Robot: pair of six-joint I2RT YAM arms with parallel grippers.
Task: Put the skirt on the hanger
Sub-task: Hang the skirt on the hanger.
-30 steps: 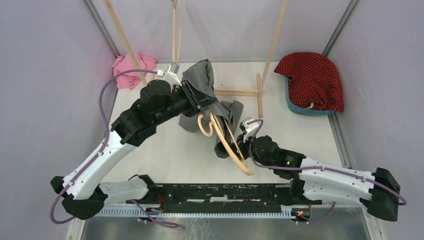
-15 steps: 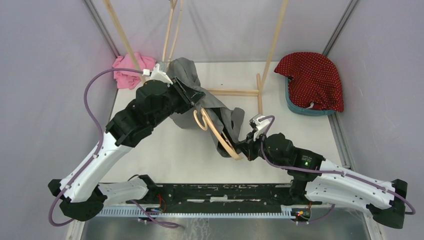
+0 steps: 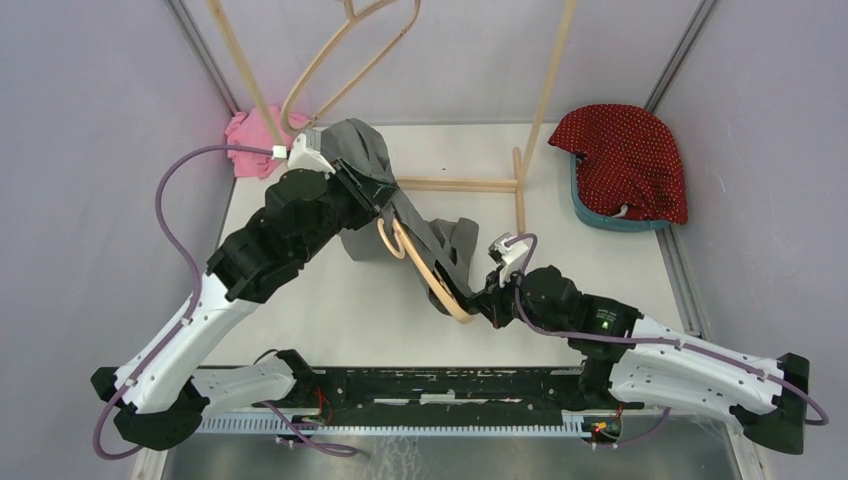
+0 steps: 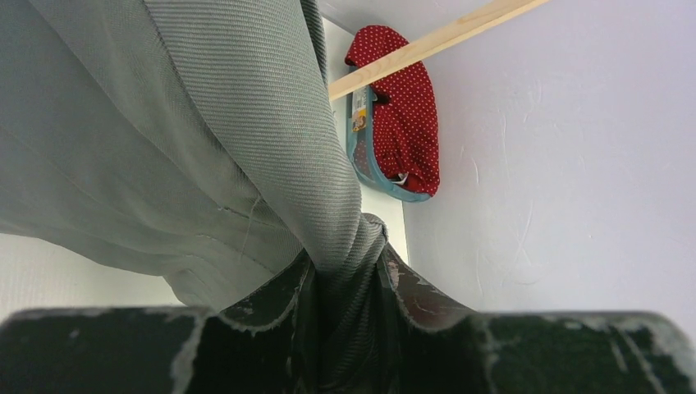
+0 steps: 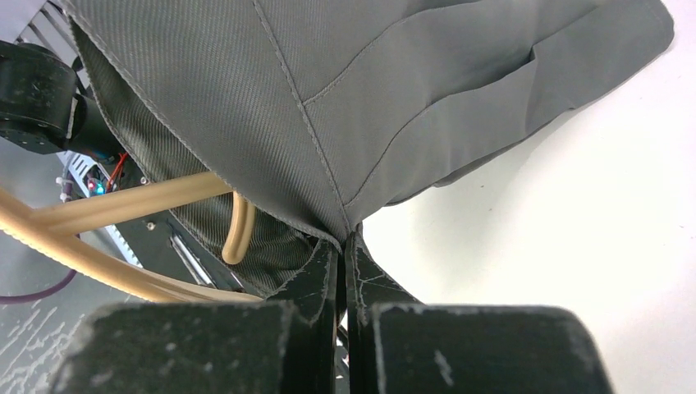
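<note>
Looking from above, I see the white tabletop (image 3: 320, 300) with the grey skirt (image 3: 362, 150) lifted over its middle and pulled into a band between my two arms. The band runs on a slant, from far-left down to near-right, and this line matters most for the coming move. The wooden hanger (image 3: 432, 278) lies along nearly the same slant, its hook toward the left arm and its low end just beside the right arm. So the right arm is the nearer one to the hanger's end.

In the right wrist view the hanger's bars pass under the edge of the skirt, to the left of the fingers, so at least a part of it is inside the cloth. How much is inside, and whether the hanger rests on the tabletop, I cannot tell.

The left fingers (image 4: 299, 295) are partly closed on a thick fold of the skirt, which rises straight out from between them. The right fingers (image 5: 332, 275) are pressed fully together on a thin corner of the hem, and the cloth spreads up and away from their tips. I judge that the skirt must slide further along the hanger's long axis.
</note>
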